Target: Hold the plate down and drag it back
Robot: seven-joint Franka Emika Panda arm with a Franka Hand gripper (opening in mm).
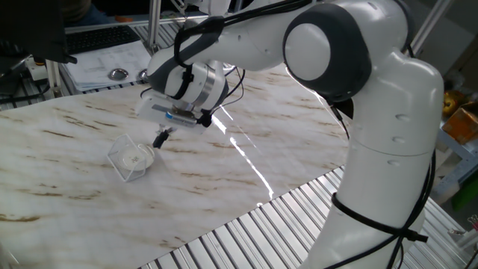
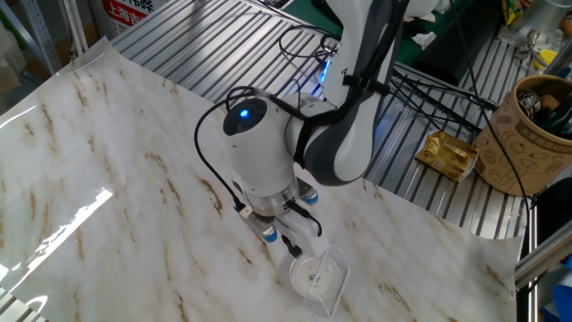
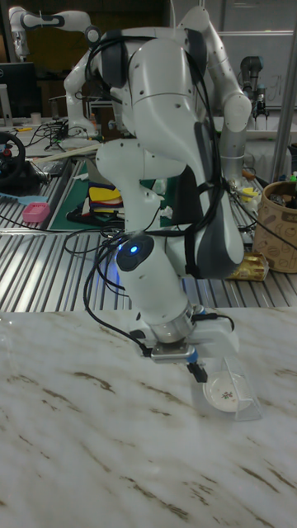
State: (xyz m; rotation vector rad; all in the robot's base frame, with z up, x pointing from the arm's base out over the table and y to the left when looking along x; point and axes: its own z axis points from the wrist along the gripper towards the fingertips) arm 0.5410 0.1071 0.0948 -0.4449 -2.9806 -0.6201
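The plate (image 1: 137,158) is a small white dish lying on the marble table, resting partly in a small white wire rack. It also shows in the other fixed view as the plate (image 2: 313,274) and in the tall view as the plate (image 3: 223,395). My gripper (image 1: 160,138) hangs just beside the plate's rim, on the side nearer the arm, with its dark fingers pressed together and nothing between them. The same gripper (image 2: 293,248) sits right at the dish edge; whether it touches cannot be told. In the tall view the gripper (image 3: 198,372) is just above and left of the dish.
Two shiny metal discs (image 1: 117,73) lie at the far table edge beside papers. Past the marble sheet lie metal slats (image 2: 420,183), a gold packet (image 2: 450,154) and a brown cup (image 2: 534,134). Cables trail behind the arm.
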